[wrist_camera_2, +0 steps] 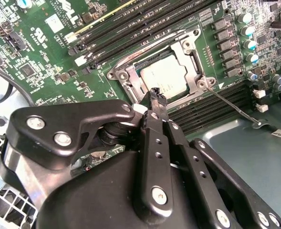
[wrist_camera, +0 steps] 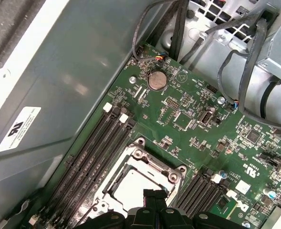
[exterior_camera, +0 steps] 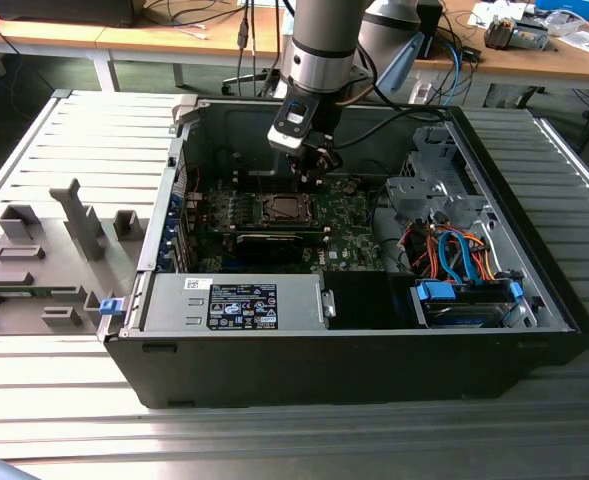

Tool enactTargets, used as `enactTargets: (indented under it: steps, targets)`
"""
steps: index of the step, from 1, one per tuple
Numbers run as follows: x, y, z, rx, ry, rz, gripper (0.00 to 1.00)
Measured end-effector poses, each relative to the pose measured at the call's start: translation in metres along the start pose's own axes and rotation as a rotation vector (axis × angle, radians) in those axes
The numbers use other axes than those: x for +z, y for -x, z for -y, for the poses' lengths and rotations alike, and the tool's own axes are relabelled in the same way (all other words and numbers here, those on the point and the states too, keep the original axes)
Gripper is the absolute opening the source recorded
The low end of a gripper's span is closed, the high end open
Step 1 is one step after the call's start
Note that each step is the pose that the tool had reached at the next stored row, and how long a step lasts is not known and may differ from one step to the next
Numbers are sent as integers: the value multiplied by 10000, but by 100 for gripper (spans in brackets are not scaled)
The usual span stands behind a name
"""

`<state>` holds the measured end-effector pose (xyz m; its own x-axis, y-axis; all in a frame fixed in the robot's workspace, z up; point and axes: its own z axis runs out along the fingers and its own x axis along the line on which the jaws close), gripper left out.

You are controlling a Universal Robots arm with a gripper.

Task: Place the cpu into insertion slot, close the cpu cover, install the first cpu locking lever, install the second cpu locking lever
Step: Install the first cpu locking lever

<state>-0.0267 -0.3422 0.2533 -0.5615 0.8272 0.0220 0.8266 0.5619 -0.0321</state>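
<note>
The pincer (wrist_camera_2: 155, 98), clenched and empty, hangs just over the cover (wrist_camera_2: 192, 62). The chip (wrist_camera_2: 164, 78) lies in the socket (exterior_camera: 286, 208), cover down around it. In the exterior view the pincer is at the socket's one o'clock.

Ribbed grey metal bench (exterior_camera: 74, 400) carrying an open black computer case (exterior_camera: 324, 365); grey plastic blocks (exterior_camera: 34, 265) at the exterior view's left.

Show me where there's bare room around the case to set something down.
Bare: the slatted table at the exterior view's right of the case; the metal panel beside the motherboard. Crowded: memory slots flanking the insertion slot by the gripper; cables by the drives.
</note>
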Motion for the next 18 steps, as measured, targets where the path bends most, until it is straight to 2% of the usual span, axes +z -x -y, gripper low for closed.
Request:
enactTargets:
  steps: [18]
  targets:
    - [0,0,0,-370,-8,11,11]
